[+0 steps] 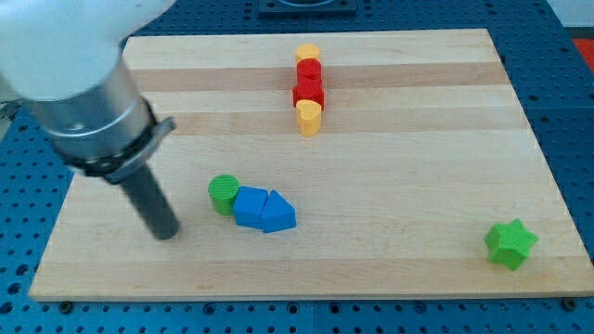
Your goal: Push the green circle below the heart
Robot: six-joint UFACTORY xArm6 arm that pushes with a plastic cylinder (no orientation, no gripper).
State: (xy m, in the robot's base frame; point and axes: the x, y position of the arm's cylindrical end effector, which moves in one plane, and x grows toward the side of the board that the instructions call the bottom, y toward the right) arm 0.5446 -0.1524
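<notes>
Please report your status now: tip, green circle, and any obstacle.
My tip left of green circle, apart. Circle touching blue blocks on its right. Yellow heart far above-right.

1. A pale wooden board (408,139) fills most of the view, its planks running from the view's left to the view's right in slightly differing tones.
2. Around it lies a blue surface (574,111) dotted with regular small holes.
3. At the view's top edge a dark object (306,7) shows, perhaps a stand, too cropped to tell.
4. Light is even, shadows soft.
</notes>
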